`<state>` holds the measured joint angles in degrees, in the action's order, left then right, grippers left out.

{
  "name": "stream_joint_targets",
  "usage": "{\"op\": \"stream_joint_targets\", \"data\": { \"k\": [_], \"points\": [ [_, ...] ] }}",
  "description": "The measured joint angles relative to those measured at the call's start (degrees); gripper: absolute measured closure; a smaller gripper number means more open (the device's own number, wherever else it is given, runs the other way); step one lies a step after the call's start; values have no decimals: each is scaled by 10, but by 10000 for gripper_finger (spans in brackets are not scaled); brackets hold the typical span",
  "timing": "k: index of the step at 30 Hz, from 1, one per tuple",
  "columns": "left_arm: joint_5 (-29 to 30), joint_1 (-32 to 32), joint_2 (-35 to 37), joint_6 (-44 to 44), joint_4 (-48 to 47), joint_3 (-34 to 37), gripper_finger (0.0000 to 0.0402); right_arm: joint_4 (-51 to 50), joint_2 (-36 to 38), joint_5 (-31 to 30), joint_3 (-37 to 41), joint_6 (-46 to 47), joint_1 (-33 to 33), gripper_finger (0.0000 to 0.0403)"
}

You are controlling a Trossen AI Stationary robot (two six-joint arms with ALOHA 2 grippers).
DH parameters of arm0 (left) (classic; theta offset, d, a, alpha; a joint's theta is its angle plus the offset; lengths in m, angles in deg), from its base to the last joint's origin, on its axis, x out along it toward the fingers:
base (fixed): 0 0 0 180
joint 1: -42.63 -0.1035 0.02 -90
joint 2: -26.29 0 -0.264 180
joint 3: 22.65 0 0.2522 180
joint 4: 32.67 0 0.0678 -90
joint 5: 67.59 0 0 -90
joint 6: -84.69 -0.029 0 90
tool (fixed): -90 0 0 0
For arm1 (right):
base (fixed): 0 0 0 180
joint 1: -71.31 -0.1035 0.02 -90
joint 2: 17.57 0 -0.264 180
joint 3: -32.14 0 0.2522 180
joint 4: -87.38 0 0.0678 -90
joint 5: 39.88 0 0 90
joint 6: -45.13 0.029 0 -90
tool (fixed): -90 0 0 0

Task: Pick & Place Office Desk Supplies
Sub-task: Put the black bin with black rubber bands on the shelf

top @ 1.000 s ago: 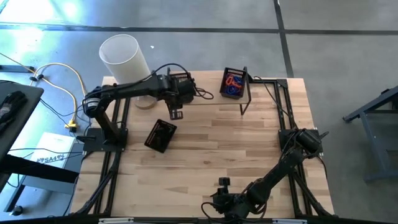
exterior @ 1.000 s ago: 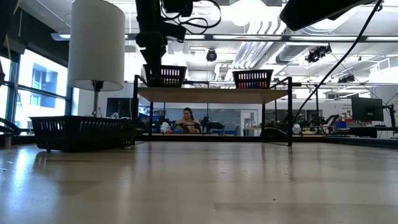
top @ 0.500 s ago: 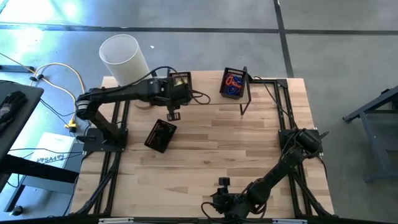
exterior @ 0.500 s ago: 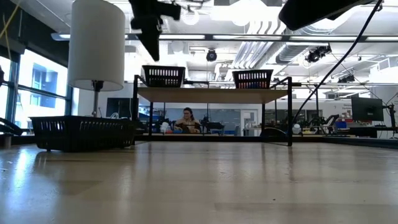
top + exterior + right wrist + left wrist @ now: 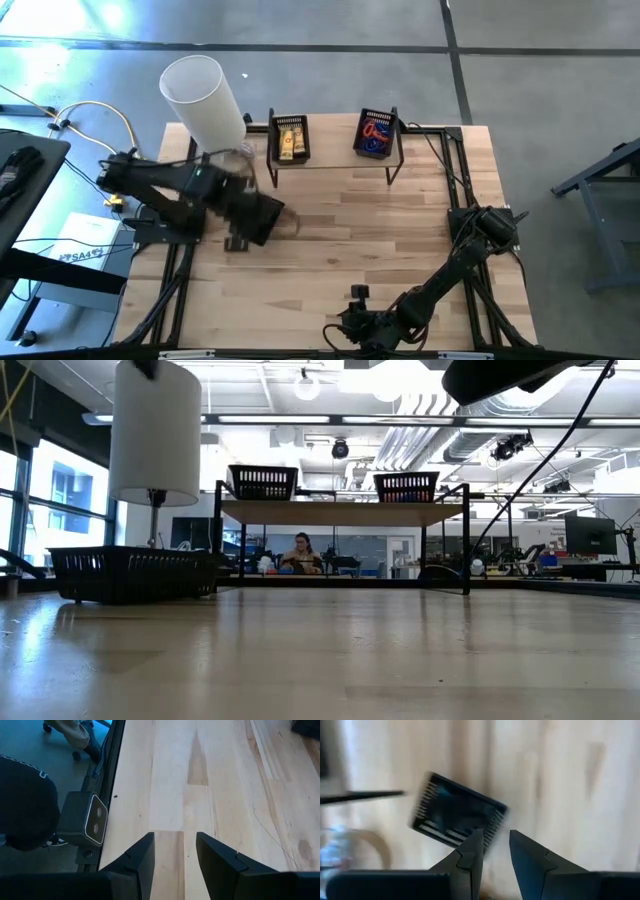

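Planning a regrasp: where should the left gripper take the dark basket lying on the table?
Probably on a long rim wall of the basket, from straight above. It sits flat, open side up and skewed to the table edges, so the left gripper, fingers slightly apart above it, would need its wrist turned to straddle that wall.

1. A big white cylinder point(image 5: 203, 97) stands at the far left corner of the wooden table point(image 5: 350, 260).
2. A light wooden shelf point(image 5: 345, 510) on thin dark legs stands at the middle of the far edge.
3. A person point(image 5: 299, 553) sits in the room behind.
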<state>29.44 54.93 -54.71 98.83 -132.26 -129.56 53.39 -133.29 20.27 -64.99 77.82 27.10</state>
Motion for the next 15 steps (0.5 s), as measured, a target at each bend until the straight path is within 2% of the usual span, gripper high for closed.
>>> {"op": "stream_joint_targets", "data": {
  "k": [3, 9, 15],
  "points": [
    [-5, 63, 1, 29, -6, 11, 313, 9, 0, 1, 0, -3, 0, 269],
    [75, 167, 1, 35, 53, 84, 313, 30, 0, 14, 0, -15, 0, 270],
    [91, 209, 0, 35, 130, 194, 313, 35, 0, 19, 0, -13, 0, 269]
  ]
}}
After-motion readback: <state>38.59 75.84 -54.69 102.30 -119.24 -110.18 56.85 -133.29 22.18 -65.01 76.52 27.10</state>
